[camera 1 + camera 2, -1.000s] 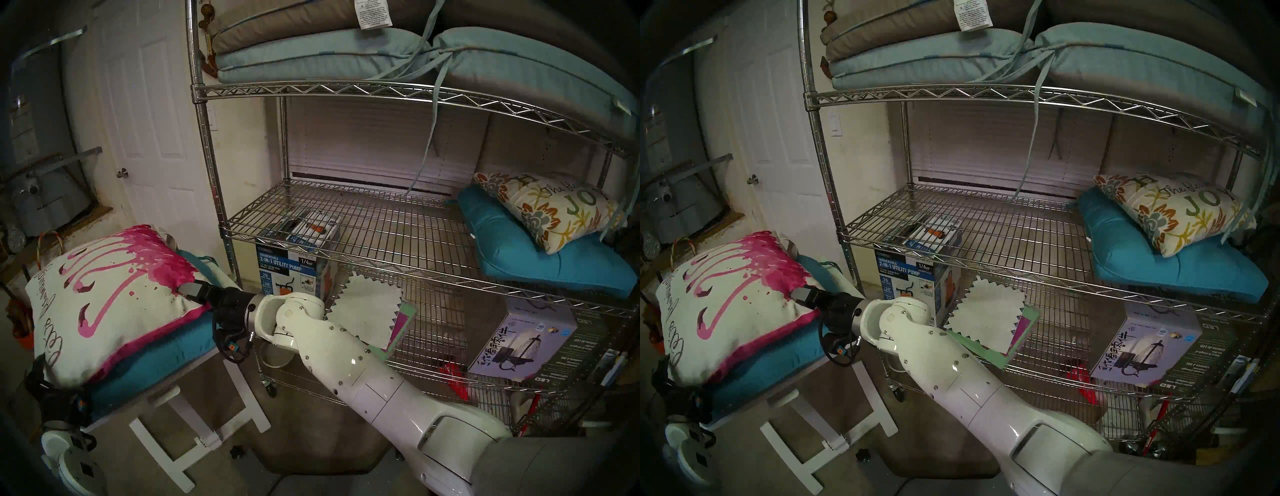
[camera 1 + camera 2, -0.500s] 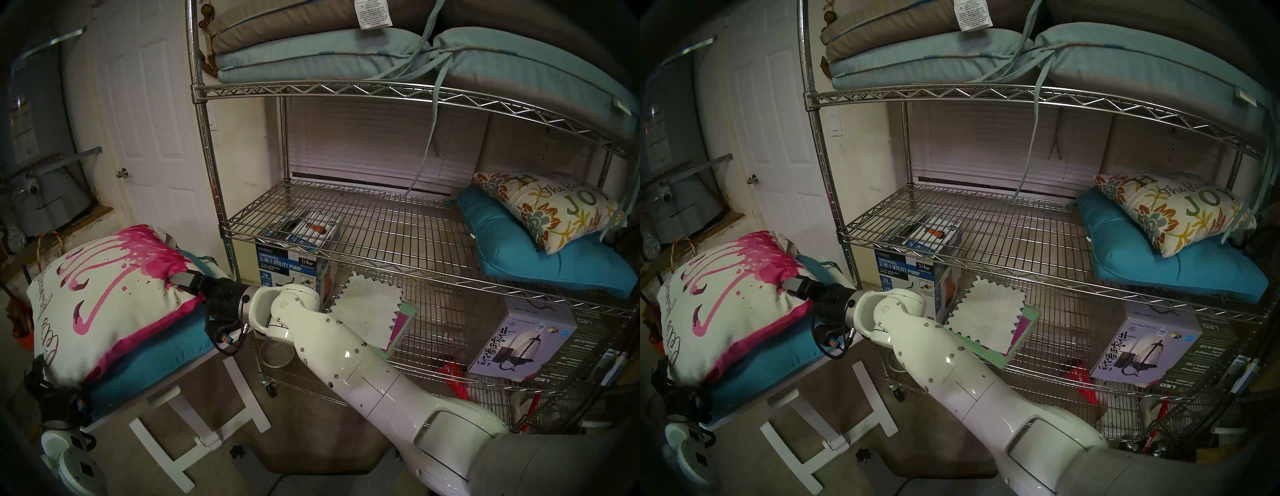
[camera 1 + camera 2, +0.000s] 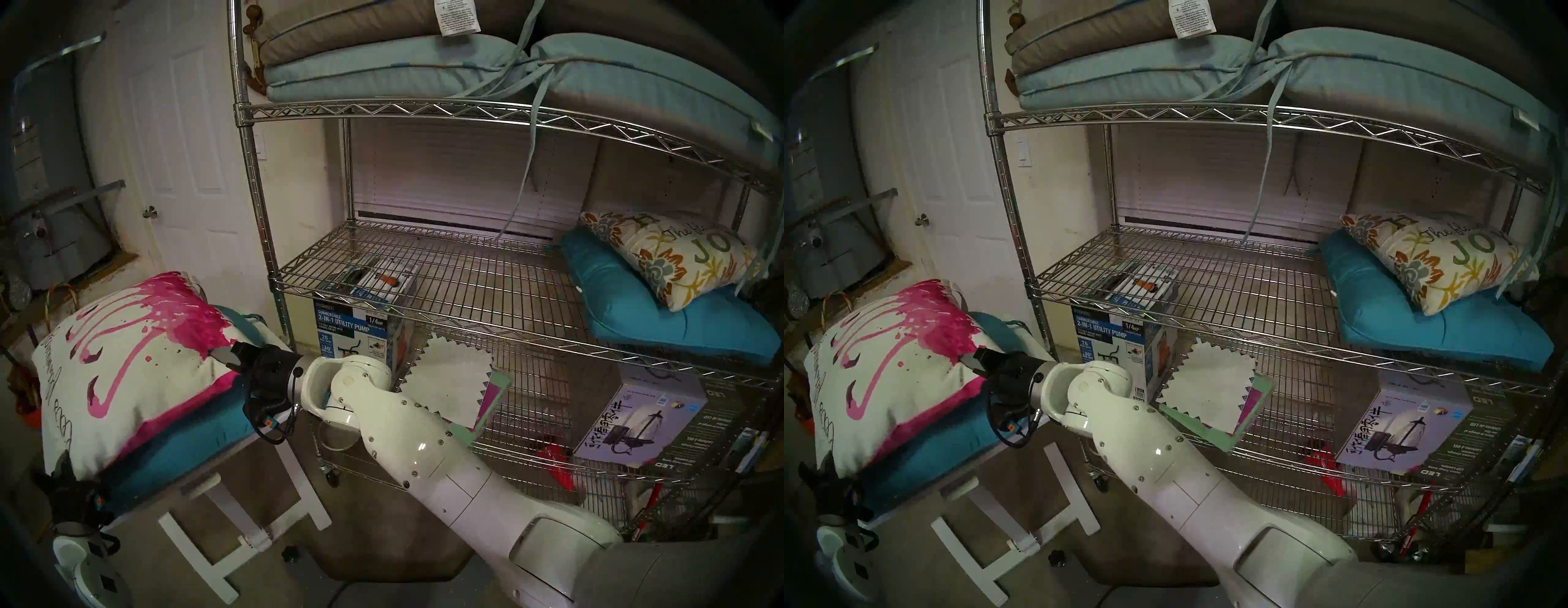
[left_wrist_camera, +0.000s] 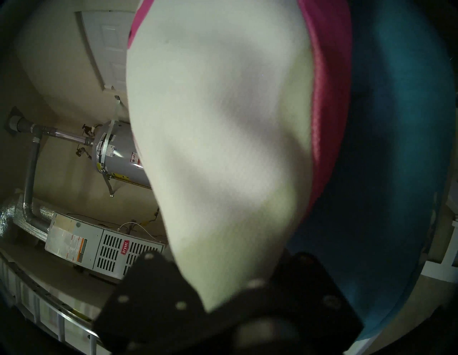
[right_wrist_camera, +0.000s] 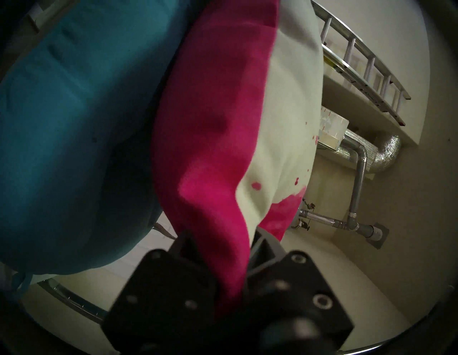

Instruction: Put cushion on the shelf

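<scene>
Grasp step: right gripper point(image 3: 220, 356) and left gripper point(image 3: 63, 467) each pinch 1 corner of the flamingo cushion point(image 3: 127, 361), lower left; next needs a joint lift toward the wire shelf point(image 3: 445, 276), center.

The black fingertips of both grippers are buried in the white-and-pink flamingo-print cushion point(image 3: 127, 373), which covers most of the teal seat pad point(image 3: 191, 441) below, while the cursive lettering on its edge is unreadable.

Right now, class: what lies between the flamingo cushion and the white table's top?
A teal cushion lies between the flamingo cushion and the table, as the head view shows.
</scene>
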Action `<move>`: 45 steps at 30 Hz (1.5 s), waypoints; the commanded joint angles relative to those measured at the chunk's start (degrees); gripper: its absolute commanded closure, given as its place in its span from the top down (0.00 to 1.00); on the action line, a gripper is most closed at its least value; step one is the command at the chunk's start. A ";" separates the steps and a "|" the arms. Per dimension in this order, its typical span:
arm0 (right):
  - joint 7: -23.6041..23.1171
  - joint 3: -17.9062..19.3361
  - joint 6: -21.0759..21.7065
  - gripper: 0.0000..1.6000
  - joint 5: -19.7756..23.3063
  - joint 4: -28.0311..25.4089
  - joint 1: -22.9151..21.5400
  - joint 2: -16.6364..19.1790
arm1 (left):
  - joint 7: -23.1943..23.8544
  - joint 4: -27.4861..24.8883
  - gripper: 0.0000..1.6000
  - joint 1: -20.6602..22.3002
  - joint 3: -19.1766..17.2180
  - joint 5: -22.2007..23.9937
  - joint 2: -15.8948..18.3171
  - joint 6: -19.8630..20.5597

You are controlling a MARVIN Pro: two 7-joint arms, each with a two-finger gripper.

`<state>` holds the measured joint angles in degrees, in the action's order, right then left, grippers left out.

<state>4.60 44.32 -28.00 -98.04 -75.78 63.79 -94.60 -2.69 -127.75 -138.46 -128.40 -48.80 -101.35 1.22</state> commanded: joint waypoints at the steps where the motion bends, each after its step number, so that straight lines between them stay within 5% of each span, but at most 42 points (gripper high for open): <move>1: 0.00 1.31 -0.33 0.00 1.66 -6.54 2.50 1.88 | -1.09 -2.25 0.00 -0.19 2.37 -1.39 -0.04 -1.68; 25: 3.98 4.88 -3.34 0.00 4.34 -20.06 8.45 9.83 | -0.25 -12.25 0.00 -3.47 13.34 -6.83 -1.79 -3.11; 45: 7.31 7.81 -3.60 0.00 6.52 -31.83 13.58 15.80 | -2.42 -12.25 0.00 -3.70 14.87 -8.84 -0.38 -4.19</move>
<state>9.62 51.52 -30.91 -92.81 -100.84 75.61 -80.42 -3.92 -136.99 -142.60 -114.79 -57.13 -103.16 -0.44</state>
